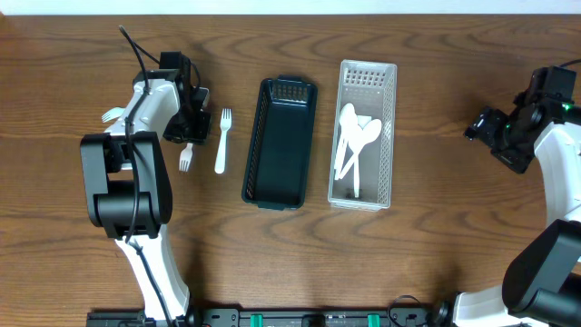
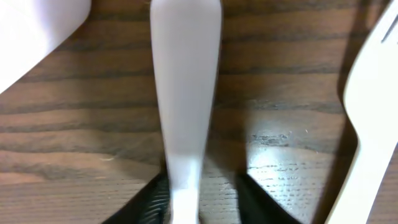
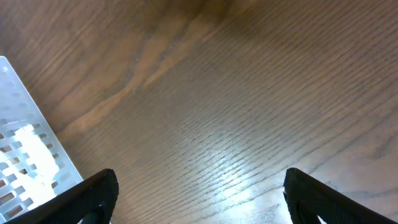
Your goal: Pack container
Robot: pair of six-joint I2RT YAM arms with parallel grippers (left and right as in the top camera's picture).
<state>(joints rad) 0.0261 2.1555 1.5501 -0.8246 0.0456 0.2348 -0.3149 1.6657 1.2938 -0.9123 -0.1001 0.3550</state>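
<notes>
A dark wood-grain tabletop [image 1: 436, 272] carries everything. At its centre lies an empty black tray [image 1: 251, 154], and at the tray's 3 o'clock a white perforated basket [image 1: 392, 136] is seen with white plastic spoons [image 1: 349, 136] inside.

At the tray's 9 o'clock two white plastic forks lie flat, the nearer with its tines toward 12 o'clock, the farther toward 6 o'clock. The nearer fork [image 1: 222, 141] is untouched. The farther fork [image 2: 186, 93] is straddled at its handle by the left hand [image 2: 204, 205]. One finger [image 2: 152, 199] is seen against the handle, while a strip of wood shows beside the other, so the handle is not pinched yet.

The right hand [image 3: 199, 208] is held spread over bare wood at the basket's 3 o'clock, with nothing between its fingers.

The fork is judged very light, thin, somewhat springy and slick. A hold across the narrow handle near mid-length is judged best, since a grip near the end could let it pivot or slip. The tray is taken as its likely destination.
</notes>
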